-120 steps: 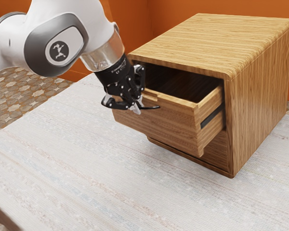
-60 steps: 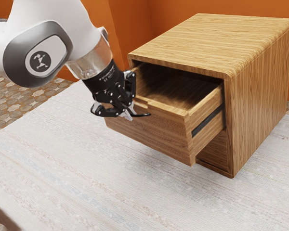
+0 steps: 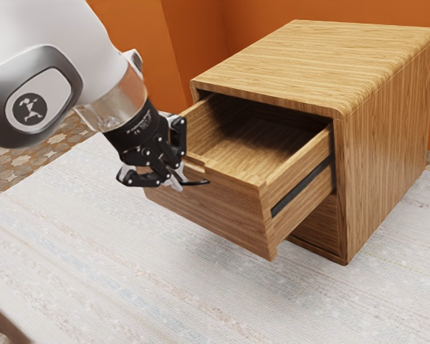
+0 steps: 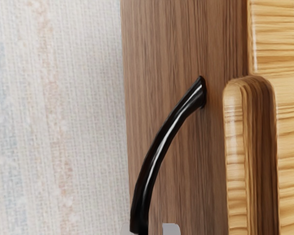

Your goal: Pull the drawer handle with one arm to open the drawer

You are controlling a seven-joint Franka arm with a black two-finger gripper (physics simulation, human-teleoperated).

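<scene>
A light wooden cabinet [image 3: 330,64] stands on the pale table, and its upper drawer [image 3: 229,208] is pulled well out toward the exterior view's left. My black gripper [image 3: 161,180] is at the drawer's front, shut on the thin black drawer handle [image 3: 197,182], one end of which pokes out past the fingers. In the wrist view the curved handle [image 4: 161,152] runs across the darker drawer front [image 4: 186,73] down to my gripper [image 4: 149,230]. The drawer's inside looks bare.
The pale woven table top [image 3: 129,272] stretches wide in front of the cabinet. An orange wall [image 3: 172,36] rises behind. A patterned floor [image 3: 21,150] lies at the exterior view's left. A second drawer front [image 3: 322,229] sits below the open one.
My arm has drawn back toward the exterior view's left with the handle held, and the drawer has slid further out of the cabinet.
</scene>
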